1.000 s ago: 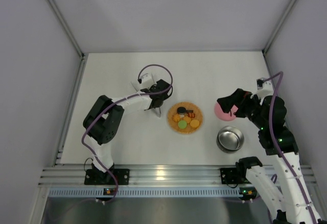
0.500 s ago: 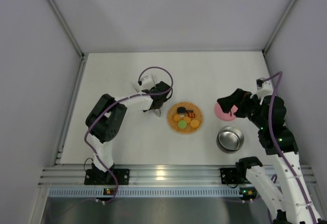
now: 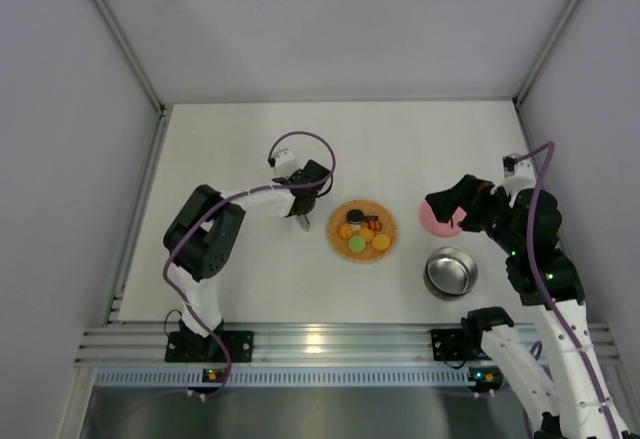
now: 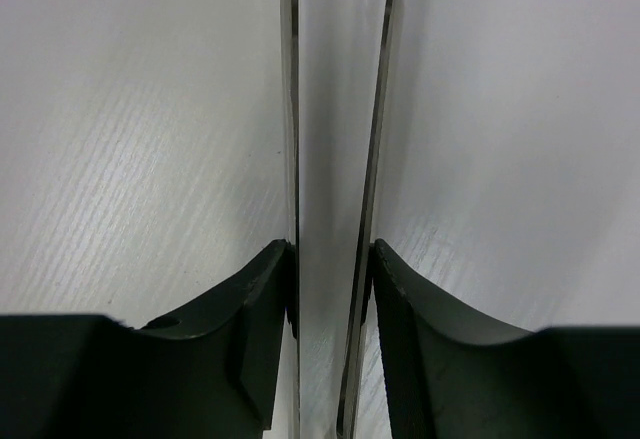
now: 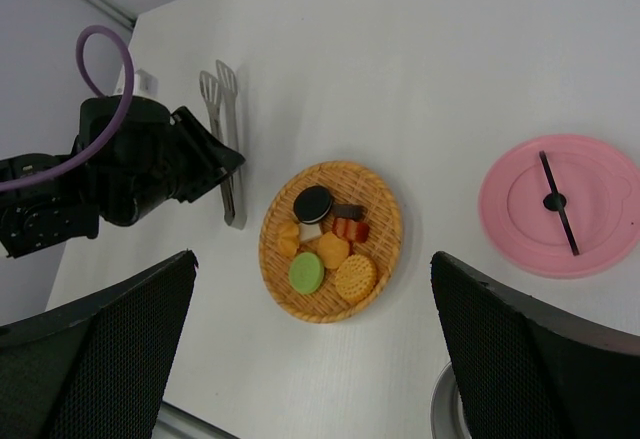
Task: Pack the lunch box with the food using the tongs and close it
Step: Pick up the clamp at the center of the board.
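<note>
Nearest the arm bases, on the R side: lunch box, a small round shiny steel bowl (image 3: 450,272), upright on the white table (image 3: 400,149), lid off. Just beyond it lies its round pink lid (image 5: 600,209), flat on the table w/ its dark handle bar facing up, near the bowl but not touching. R gripper (image 3: 447,206) hangs above the lid's edge, jaws spread wide w/ nothing btwn them. Left of the lid, around mid-table, is a flat round woven orange-brown mat (image 5: 385,214) w/ the food piled on it: a dark round sandwich cookie (image 5: 314,203), a green disc (image 5: 307,272), a yellow-orange round biscuit (image 5: 355,277), an orange piece (image 5: 332,250), a reddish piece (image 5: 350,229), and a small dark brown bar (image 5: 347,211) at the far side, all bunched and touching. Further left and slightly farther, just beside the mat but clear of it, lie the long thin silver metal tongs (image 4: 290,109), flat on the table w/ the scoop ends pointing away. L gripper (image 4: 330,259) is down over them near the joined end. Its black fingers (image 4: 255,309) press on the outer faces of both tong arms, and a narrow gap shows btwn the arms.
</note>
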